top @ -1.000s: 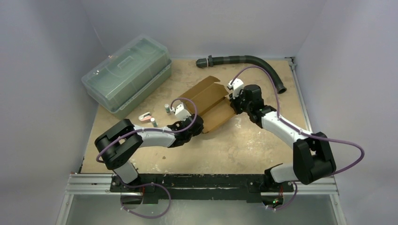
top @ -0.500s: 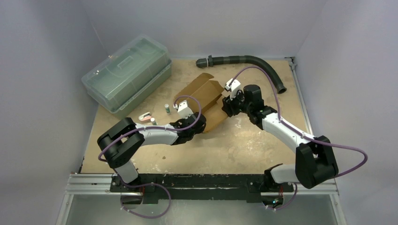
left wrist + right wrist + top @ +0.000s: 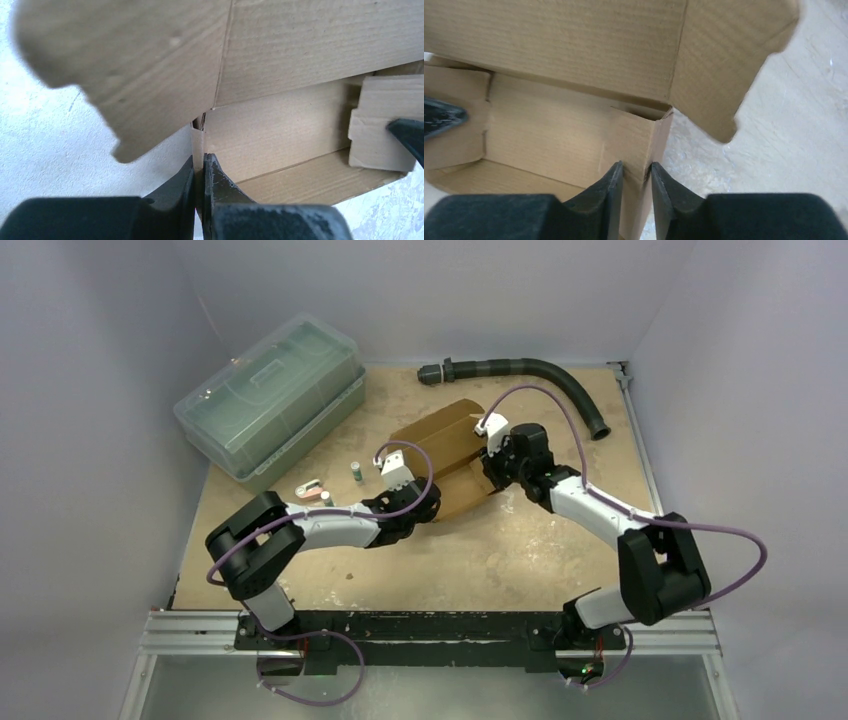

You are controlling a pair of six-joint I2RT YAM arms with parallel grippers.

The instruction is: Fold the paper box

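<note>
Paper box point(image 3: 445, 445) sits on the bench point(image 3: 520, 540), centre of the overhead frame, half erected. I see the left gripper point(image 3: 200, 192) clenched on one thin wall edge. The right gripper point(image 3: 637, 177) is closing on the opposite wall's corner.

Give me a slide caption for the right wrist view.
Right hand closes on a corner wall of the half-folded paper box, one flap overhanging the table.

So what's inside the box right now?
Only bare cardboard shows inside the box: its floor, its walls and a tucked end flap. No loose item is visible. The top panel leaning over it covers part of the interior.
</note>
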